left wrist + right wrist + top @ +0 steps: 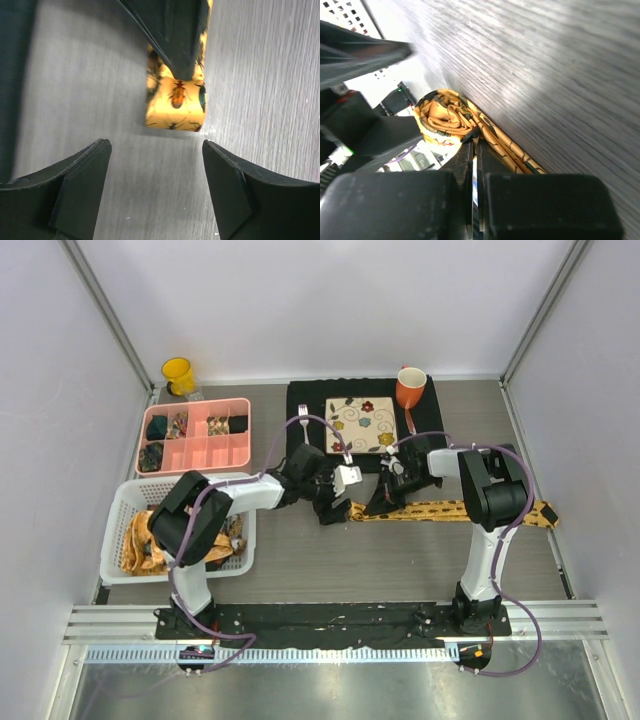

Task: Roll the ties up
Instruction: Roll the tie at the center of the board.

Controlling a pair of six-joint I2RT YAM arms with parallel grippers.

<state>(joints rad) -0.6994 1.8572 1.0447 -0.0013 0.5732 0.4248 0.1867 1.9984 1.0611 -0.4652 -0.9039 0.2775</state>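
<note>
A mustard-yellow tie (460,510) with dark marks lies stretched across the table, its right end by the right wall. Its left end is folded into a small roll (175,107). My right gripper (384,500) is shut on that rolled end; in the right wrist view (476,136) its fingers pinch the bunched fabric (445,112). My left gripper (335,507) is open and empty just left of the roll; in the left wrist view (155,145) the roll sits a little beyond its tips. More yellow ties (140,540) lie in the white basket.
A white basket (118,508) stands at the left, a pink compartment tray (210,452) behind it. A yellow cup (178,373) is at the back left. A black mat (305,405) holds a flowered plate (362,425) and orange mug (410,388).
</note>
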